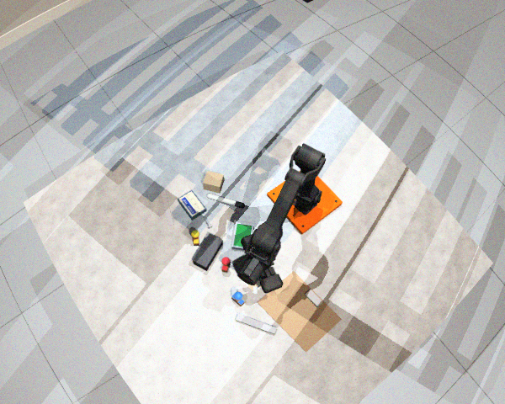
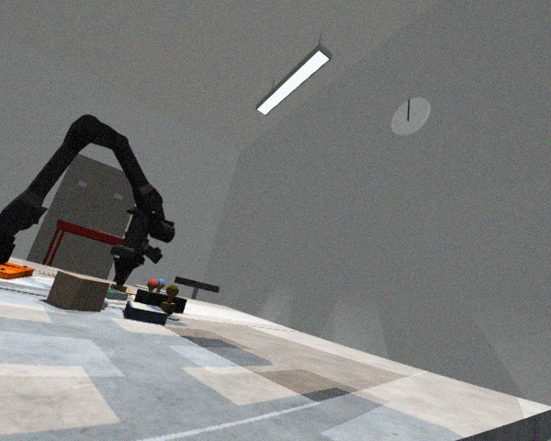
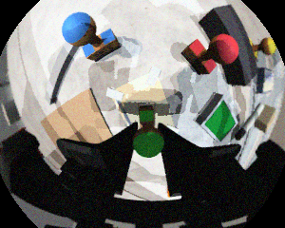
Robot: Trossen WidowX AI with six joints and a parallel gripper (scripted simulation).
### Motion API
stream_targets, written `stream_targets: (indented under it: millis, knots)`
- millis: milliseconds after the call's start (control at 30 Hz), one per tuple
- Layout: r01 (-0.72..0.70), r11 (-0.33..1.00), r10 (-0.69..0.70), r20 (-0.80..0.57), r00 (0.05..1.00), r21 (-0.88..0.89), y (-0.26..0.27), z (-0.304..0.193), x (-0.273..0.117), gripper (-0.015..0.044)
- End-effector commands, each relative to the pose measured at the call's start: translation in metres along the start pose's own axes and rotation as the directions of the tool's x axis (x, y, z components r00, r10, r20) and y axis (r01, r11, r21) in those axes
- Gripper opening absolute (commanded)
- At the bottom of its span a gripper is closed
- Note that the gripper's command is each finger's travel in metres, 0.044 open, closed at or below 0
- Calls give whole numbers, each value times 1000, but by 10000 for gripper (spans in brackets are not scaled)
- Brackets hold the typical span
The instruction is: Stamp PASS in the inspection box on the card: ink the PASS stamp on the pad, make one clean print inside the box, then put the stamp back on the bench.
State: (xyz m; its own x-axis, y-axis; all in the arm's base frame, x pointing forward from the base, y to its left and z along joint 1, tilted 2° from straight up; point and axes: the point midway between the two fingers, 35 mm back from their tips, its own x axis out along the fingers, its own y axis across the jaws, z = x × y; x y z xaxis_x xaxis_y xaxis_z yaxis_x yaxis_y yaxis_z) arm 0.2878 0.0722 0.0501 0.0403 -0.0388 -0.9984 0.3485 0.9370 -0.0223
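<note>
My gripper [image 2: 119, 283] [image 3: 148, 125] is shut on the green-knobbed stamp [image 3: 148, 144], its knob towards the wrist camera and its block pointing down. The stamp is over the near part of the cream card [image 3: 144, 89]; whether it touches the card is unclear. Small white pieces [image 3: 115, 93] [image 3: 153, 75] lie at the card's edges. The inspection box and any print cannot be made out. The green ink pad [image 1: 243, 235] [image 3: 220, 120] lies open to the right of the gripper in the wrist view. In the top view the arm hides the fingers and most of the card.
Blue [image 1: 237, 296] [image 3: 79, 28], red [image 1: 225, 262] [image 3: 224, 48] and yellow [image 1: 194, 234] stamps stand nearby. Also there: a dark block [image 1: 208, 251], a tan sheet [image 1: 300, 317] [image 3: 76, 119], a long bar [image 1: 256, 323], a marker [image 1: 224, 199], a cardboard box [image 1: 213, 181] [image 2: 77, 291] and a blue-white box [image 1: 192, 204].
</note>
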Motion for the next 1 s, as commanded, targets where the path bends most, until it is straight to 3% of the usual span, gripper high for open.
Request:
stream_targets:
  millis: [0,967]
  knots:
    - [4,1000,-4,3,1000,1,0,1,3,0]
    - [4,1000,-4,3,1000,1,0,1,-4,0]
